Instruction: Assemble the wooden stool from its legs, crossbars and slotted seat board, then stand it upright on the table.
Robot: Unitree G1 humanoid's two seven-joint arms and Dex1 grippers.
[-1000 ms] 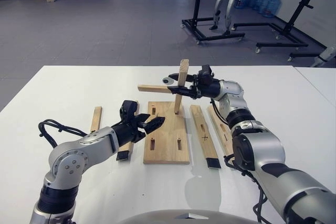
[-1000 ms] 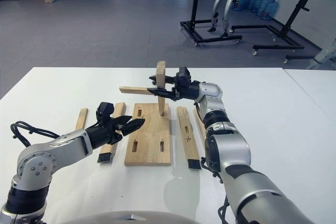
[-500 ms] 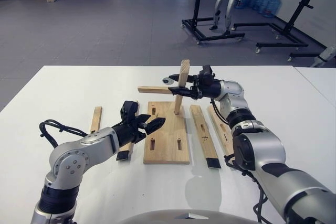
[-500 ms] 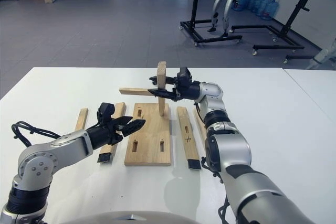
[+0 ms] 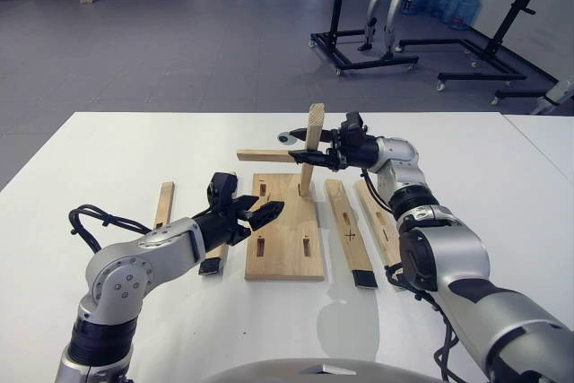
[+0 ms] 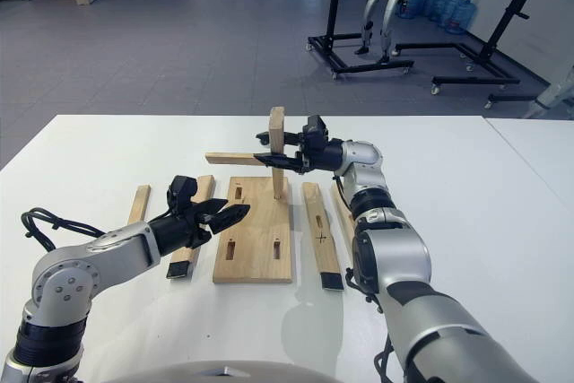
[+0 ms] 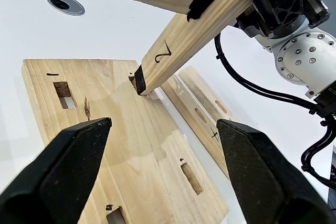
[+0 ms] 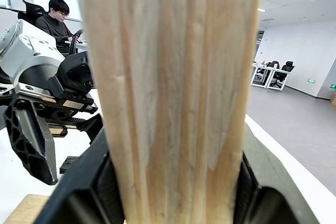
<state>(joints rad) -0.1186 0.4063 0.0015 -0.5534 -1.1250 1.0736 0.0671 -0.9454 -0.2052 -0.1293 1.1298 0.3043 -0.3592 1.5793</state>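
Observation:
The slotted seat board lies flat on the white table. My right gripper is shut on a wooden leg that stands nearly upright, with a crossbar sticking out of it to the left. The leg's dark-tipped foot rests at a far slot of the board. My left gripper hovers open just above the board's near left part, with nothing between its fingers. In the right wrist view the leg stands close up, with the left gripper behind it.
Two more legs lie right of the board. Another leg lies left of it, partly under my left arm, with a short crossbar further left. A round grommet sits in the table beyond the board.
The held leg with its crossbar has shifted very slightly right and stands a touch more upright. My left gripper has stayed in place.

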